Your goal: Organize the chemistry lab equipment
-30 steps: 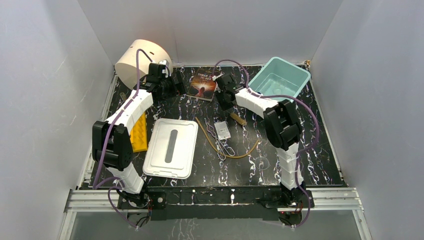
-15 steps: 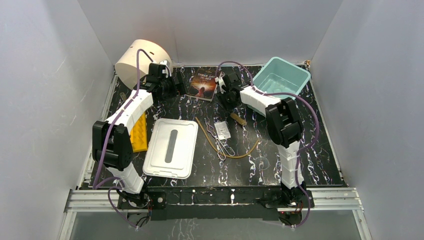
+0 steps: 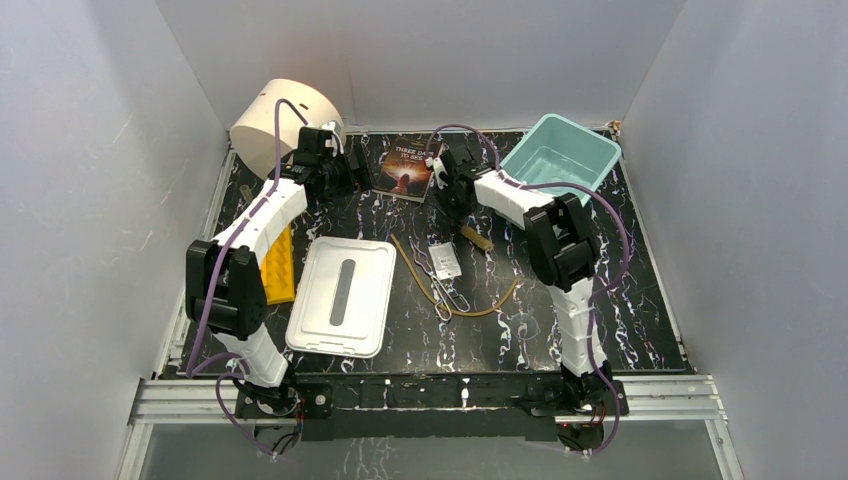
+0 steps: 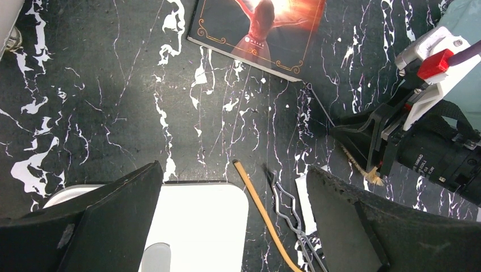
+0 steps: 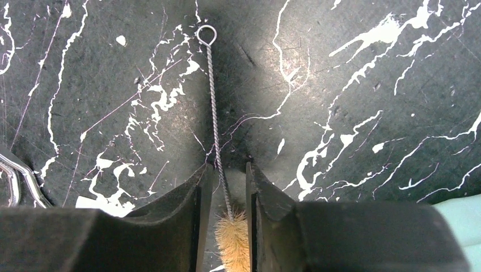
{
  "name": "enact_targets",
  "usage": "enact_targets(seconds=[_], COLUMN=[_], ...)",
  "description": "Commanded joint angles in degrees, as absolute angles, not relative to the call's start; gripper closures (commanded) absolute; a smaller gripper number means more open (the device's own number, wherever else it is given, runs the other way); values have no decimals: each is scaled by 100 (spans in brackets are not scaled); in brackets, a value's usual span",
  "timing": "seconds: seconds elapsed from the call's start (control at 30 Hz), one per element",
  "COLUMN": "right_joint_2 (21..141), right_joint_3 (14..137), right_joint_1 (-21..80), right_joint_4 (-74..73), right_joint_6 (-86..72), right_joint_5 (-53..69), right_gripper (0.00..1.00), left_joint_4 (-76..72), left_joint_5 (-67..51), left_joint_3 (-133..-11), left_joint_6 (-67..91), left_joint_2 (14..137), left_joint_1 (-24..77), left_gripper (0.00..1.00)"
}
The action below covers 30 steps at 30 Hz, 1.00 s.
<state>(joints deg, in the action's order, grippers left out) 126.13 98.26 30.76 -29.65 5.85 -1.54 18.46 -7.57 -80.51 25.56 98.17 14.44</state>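
The brown brush (image 3: pixel 476 238) lies on the black table right of centre. In the right wrist view its bristles (image 5: pixel 232 243) sit between my right gripper's (image 5: pixel 227 170) jaws, which are still closing, with a gap left beside them, and its wire handle (image 5: pixel 214 113) runs ahead on the table. My right gripper (image 3: pixel 452 198) is low over it. Metal tongs (image 3: pixel 440 282), a white packet (image 3: pixel 446 260) and tan rubber tubing (image 3: pixel 475 310) lie mid-table. My left gripper (image 3: pixel 360 172) is open and empty (image 4: pixel 233 167), above the tubing end (image 4: pixel 261 204) and tongs (image 4: pixel 289 209).
A white lid (image 3: pixel 340 295) lies front left, with a yellow item (image 3: pixel 280 265) beside it. A teal bin (image 3: pixel 560 155) stands back right. A dark book (image 3: pixel 405 165) lies at the back centre. A big cream cylinder (image 3: pixel 280 125) stands back left.
My right gripper shifted slightly right, then back left, staying low over the brush. The left arm has barely moved. Items on the table kept their places.
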Motion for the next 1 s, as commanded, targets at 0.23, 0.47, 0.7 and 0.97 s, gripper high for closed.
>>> enact_targets(seconds=[0.23, 0.47, 0.7, 0.97], right_joint_2=[12788, 12057, 11246, 10517], right_joint_3=[10209, 10239, 10071, 10184], right_joint_1=[3107, 3118, 3119, 3053], right_joint_4=[-3235, -3138, -2889, -2282], right_joint_6=[644, 671, 467, 51], right_joint_5=[-547, -365, -231, -1051], right_gripper=[95, 100, 100, 100], left_joint_4=[2022, 2013, 1987, 1949], left_joint_5=[-861, -904, -888, -923], left_joint_3=[-8391, -8392, -8347, -8235], left_joint_6=[2409, 2437, 2450, 2462], left_joint_2=[9835, 9835, 9767, 9654], left_joint_1=[1432, 1432, 1433, 1433], left_gripper=[2, 2, 2, 2])
